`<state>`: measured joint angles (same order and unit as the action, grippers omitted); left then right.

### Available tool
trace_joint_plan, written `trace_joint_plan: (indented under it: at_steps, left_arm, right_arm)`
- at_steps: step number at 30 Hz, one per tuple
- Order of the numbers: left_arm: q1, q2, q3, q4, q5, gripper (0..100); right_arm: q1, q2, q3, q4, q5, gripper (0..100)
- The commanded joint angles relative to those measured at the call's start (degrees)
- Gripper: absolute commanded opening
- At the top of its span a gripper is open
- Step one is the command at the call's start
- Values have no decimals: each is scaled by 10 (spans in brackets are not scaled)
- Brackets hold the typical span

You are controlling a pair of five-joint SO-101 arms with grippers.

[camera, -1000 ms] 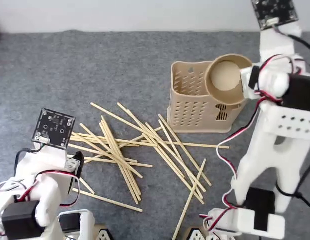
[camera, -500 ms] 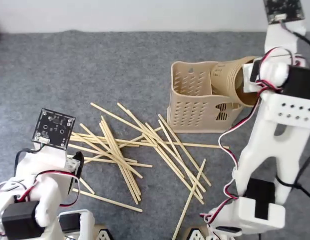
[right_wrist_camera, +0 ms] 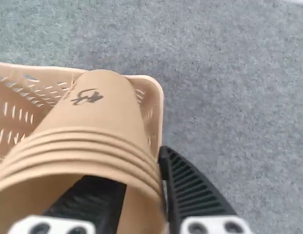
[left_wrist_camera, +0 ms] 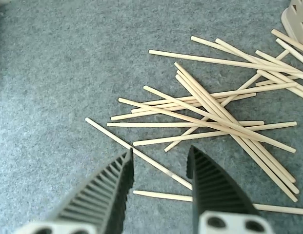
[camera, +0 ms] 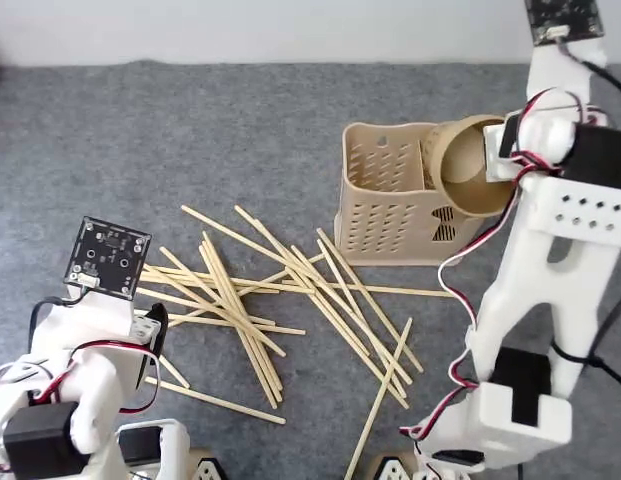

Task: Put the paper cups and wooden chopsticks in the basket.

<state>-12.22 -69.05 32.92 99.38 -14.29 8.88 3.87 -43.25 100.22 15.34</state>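
A stack of brown paper cups (camera: 468,166) hangs tilted over the right end of the beige perforated basket (camera: 390,215), base toward the basket's inside. My right gripper (camera: 502,160) is shut on the stack's rim. In the right wrist view the cups (right_wrist_camera: 95,129) cover the basket's corner (right_wrist_camera: 152,92), and the right gripper (right_wrist_camera: 136,183) has one finger inside the mouth and one outside. Several wooden chopsticks (camera: 280,300) lie scattered on the grey mat. My left gripper (left_wrist_camera: 160,155) hovers open high above the chopsticks (left_wrist_camera: 210,112), holding nothing.
The grey mat (camera: 190,140) covers the table; its far left part is bare. The left arm's base (camera: 80,400) stands at the near left corner. The right arm's white body (camera: 550,290) rises right of the basket.
The right gripper tipped the cup stack from mouth-up to slanting, base over the basket, then shifted slightly. The left arm has not moved.
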Motion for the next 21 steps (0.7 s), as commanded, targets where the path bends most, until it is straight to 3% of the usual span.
trace_joint_plan:
  at_steps: [1,12,21]
  left_arm:
    - [0,-3,-3,-4,-4,167]
    - [0,-3,-2,-4,-4,167]
    - [0,-3,-2,-4,-4,167]
  right_arm:
    - [-15,-6,-23,-7,-3,18]
    - [16,-22,-59,28,-7,9]
    - [4,-15,25,26,-8,9]
